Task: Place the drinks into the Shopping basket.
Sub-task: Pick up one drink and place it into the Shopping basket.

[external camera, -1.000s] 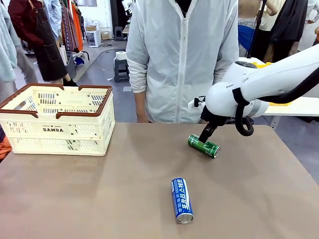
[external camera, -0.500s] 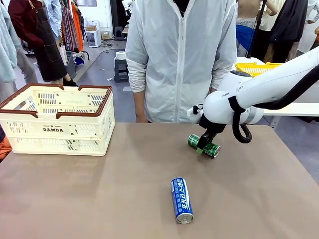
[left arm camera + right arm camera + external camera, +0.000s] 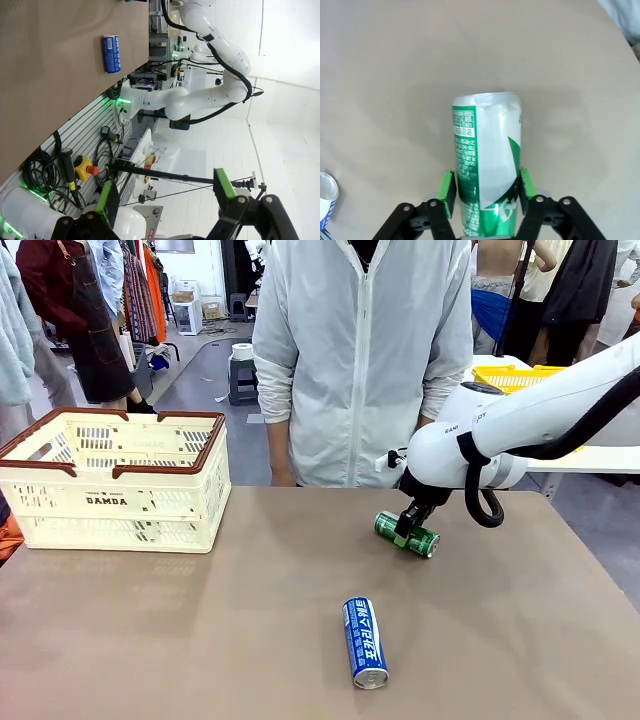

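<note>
The green can (image 3: 487,145) lies on its side on the table (image 3: 200,640), now clamped between the pads (image 3: 448,192) of the right pincer (image 3: 486,189), which hung open above it a second ago. Lifting can likely follow. The blue can (image 3: 365,642) lies on the robot's side of the pincer, and the basket (image 3: 120,502) sits well off to its left.

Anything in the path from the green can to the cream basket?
Nothing visible. Bare table lies between the green can and the basket; the blue can lies nearer the camera, off that line.
</note>
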`<move>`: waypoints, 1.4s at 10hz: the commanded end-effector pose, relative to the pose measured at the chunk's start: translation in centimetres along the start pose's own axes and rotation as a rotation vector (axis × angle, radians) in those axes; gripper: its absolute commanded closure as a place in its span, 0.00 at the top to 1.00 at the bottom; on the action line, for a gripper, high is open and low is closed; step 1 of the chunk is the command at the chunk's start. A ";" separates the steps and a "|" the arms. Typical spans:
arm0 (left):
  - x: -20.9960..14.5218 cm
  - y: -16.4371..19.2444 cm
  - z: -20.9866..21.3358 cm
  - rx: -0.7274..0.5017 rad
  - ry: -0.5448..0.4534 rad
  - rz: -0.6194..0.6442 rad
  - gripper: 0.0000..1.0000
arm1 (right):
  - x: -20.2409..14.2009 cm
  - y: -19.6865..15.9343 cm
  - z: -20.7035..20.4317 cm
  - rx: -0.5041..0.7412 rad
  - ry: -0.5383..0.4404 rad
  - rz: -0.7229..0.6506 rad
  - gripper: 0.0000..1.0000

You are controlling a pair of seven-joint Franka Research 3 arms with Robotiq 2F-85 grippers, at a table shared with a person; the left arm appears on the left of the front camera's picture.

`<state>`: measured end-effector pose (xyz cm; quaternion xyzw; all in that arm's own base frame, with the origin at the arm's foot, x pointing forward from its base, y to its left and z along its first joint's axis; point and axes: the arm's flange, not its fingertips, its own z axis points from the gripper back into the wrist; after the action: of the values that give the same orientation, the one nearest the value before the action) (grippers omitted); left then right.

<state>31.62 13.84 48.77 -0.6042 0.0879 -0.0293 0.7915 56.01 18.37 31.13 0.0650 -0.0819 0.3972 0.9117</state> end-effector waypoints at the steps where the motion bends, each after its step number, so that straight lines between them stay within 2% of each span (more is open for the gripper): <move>1: -0.2 -0.1 -0.2 -0.002 -0.009 0.005 1.00 | 0.1 0.1 0.1 0.003 -0.007 -0.025 0.00; 6: -0.2 -0.1 -0.2 -0.002 -0.009 0.005 1.00 | 0.3 0.1 0.2 -0.005 0.006 -0.033 0.00; 7: -0.2 -0.1 -0.2 -0.002 -0.009 0.005 1.00 | 0.0 0.0 1.4 -0.015 -0.011 -0.069 0.00; 9: -0.2 -0.1 -0.2 -0.002 -0.009 0.005 1.00 | -0.9 1.2 7.3 0.090 -0.066 -0.215 0.00; 10: -0.2 -0.1 -0.2 -0.002 -0.009 0.005 1.00 | -2.1 2.2 11.0 0.112 -0.051 -0.308 0.00; 11: -0.2 -0.1 -0.2 -0.002 -0.009 0.005 1.00 | -3.3 3.4 13.3 0.116 -0.041 -0.346 0.00; 14: -0.2 -0.1 -0.2 -0.002 -0.009 0.005 1.00 | -8.1 7.3 15.6 0.115 -0.103 -0.368 0.00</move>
<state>31.63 13.85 48.75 -0.6042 0.0880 -0.0291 0.7914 45.73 14.92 46.02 0.1395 -0.0686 0.2391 0.9585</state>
